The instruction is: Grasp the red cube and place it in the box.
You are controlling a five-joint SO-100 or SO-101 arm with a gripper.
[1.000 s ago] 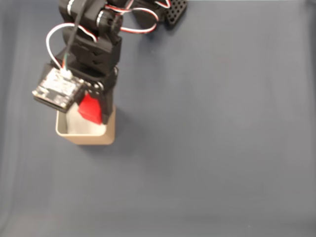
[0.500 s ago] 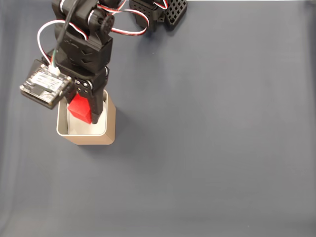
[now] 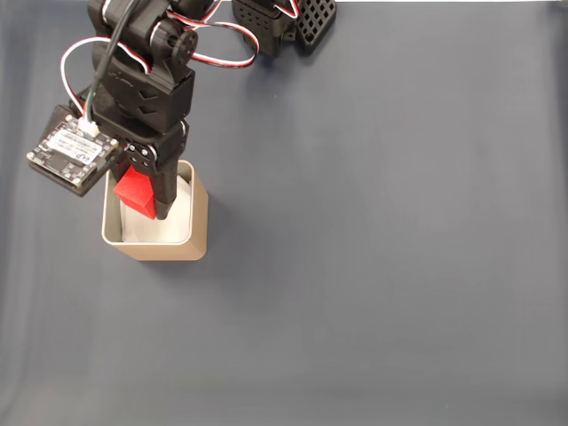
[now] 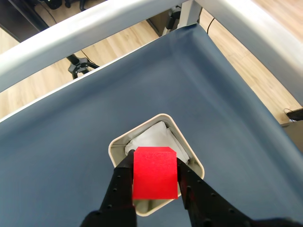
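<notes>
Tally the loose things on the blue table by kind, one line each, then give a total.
Red cube: 1, held between the jaws over the box opening
Box: 1, tan, open-topped, white-lined
Total: 2

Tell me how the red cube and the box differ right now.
The red cube is bright red and solid; the box is tan, open-topped and white-lined. The cube is much smaller than the box. The cube is clamped in the gripper above the box's opening; the box rests on the blue table.
</notes>
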